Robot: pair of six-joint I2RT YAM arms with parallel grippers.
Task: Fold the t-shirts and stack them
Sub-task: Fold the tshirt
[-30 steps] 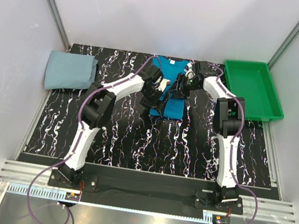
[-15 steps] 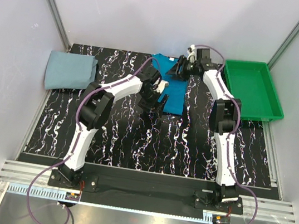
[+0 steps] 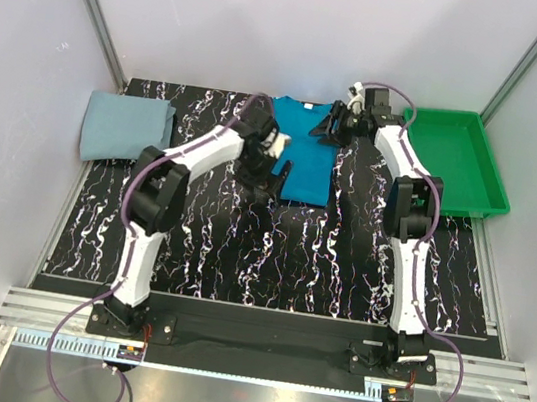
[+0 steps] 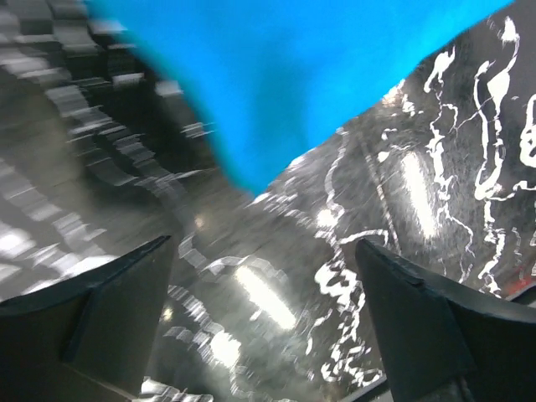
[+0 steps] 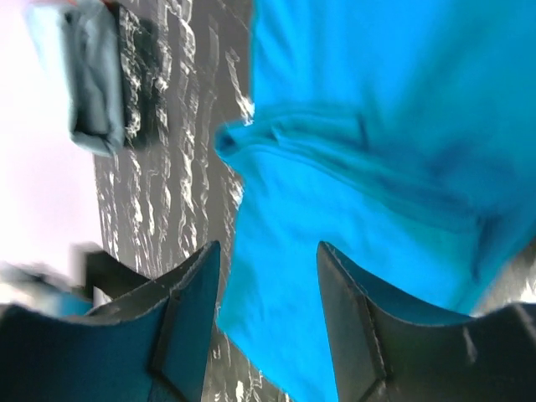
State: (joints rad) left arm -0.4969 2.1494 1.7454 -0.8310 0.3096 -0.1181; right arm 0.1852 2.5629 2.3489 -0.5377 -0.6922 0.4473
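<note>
- The pale grey-blue t-shirt [image 3: 127,129] lay folded in a thick square at the far left of the black marbled table [image 3: 241,248], close to the left wall and well apart from both arms. The right wrist camera caught it too, as a grey bundle [image 5: 92,84] in the background.
- The left arm reached in toward the middle of the table. The left gripper [image 3: 272,166] sat just beside the left edge of the teal shirt, low over the table.
- In the left wrist view that gripper [image 4: 264,247] stood wide. Its two dark fingers [image 4: 109,318] were far apart with only bare table between them. A corner of teal cloth lay just beyond the tips, and the view was motion-blurred.
- The bright teal-blue t-shirt [image 3: 305,161] lay flat at the far middle of the table as a narrow upright rectangle, with its collar end toward the back wall. It lay between the two grippers.
- The right gripper [image 3: 335,130] hung at the shirt's far right corner.
- From the right wrist camera, the right gripper [image 5: 268,247] was moderately parted. Rumpled teal cloth [image 5: 377,167] showed through the gap and beyond it, with nothing pinched between the fingers.
- The green tray [image 3: 454,158] sat at the far right of the table, apart from the teal shirt.
</note>
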